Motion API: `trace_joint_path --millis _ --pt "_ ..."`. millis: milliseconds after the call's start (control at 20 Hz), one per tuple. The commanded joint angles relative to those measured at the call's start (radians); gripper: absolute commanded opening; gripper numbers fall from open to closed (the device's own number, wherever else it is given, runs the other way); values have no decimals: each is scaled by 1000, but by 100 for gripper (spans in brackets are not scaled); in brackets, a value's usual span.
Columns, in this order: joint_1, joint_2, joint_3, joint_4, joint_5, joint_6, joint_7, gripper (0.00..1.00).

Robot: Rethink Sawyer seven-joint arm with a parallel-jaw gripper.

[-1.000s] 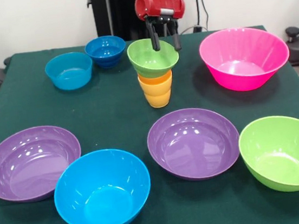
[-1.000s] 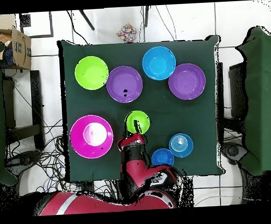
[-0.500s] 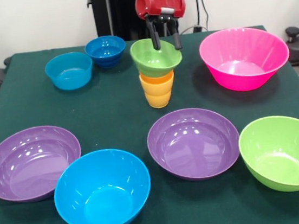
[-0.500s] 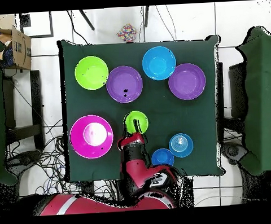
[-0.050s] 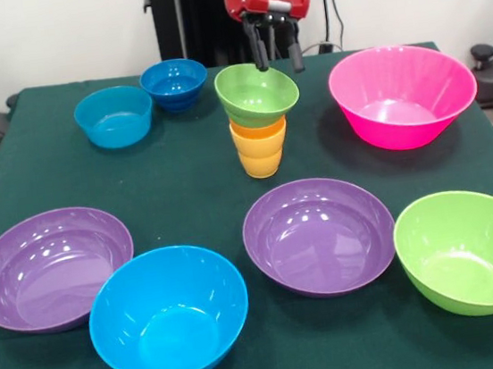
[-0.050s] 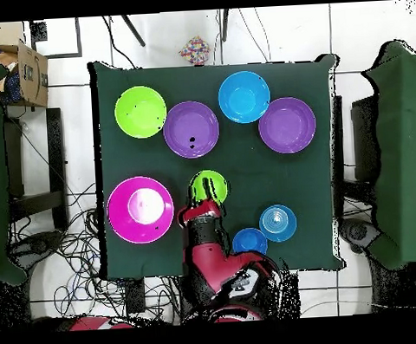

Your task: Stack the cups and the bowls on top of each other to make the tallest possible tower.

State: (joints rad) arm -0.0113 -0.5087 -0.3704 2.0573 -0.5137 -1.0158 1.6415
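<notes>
Moved: since the earlier frames the gripper (image 5: pixel 275 58) had lifted off the small glossy green plastic bowl (image 5: pixel 257 94); its fingers, spread wide and holding nothing, hung just above the bowl's far rim.
Meaning: the bowl appeared released and left on the stack, so this placement looked done and another small bowl seemed the likely next pick.
Tower: the green bowl sat, tilted slightly, on two nested ribbed plastic cups, orange (image 5: pixel 257 133) over yellow-orange (image 5: pixel 261 159), near the middle of the green-clothed desk (image 5: pixel 182 170), towards the far side.
Cups counted: two, both in the tower.
Small bowls counted: three; green on the tower, light blue (image 5: pixel 114 116) and dark blue (image 5: pixel 174 83) side by side near the far edge, well apart from the tower.
Large bowls counted: five; pink (image 5: pixel 403 94) beside the tower, two purple (image 5: pixel 50 268) (image 5: pixel 318 234), one blue (image 5: pixel 168 312), one green (image 5: pixel 469 250) along the near side.
Overhead: the arm (image 6: pixel 208 248) reached over the green bowl (image 6: pixel 209 186).
</notes>
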Motion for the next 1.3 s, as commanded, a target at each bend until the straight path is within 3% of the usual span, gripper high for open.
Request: trace_joint_path --millis 50,300,500,1100,1300 --pt "5 -33 117 -19 -64 205 176 100" --pt "-17 -64 131 -31 -116 253 195 100" --pt "-52 -126 164 -47 -198 336 231 100" --pt "-253 -212 345 -83 -478 540 347 100" --pt "-339 -266 452 -66 -602 635 427 100"
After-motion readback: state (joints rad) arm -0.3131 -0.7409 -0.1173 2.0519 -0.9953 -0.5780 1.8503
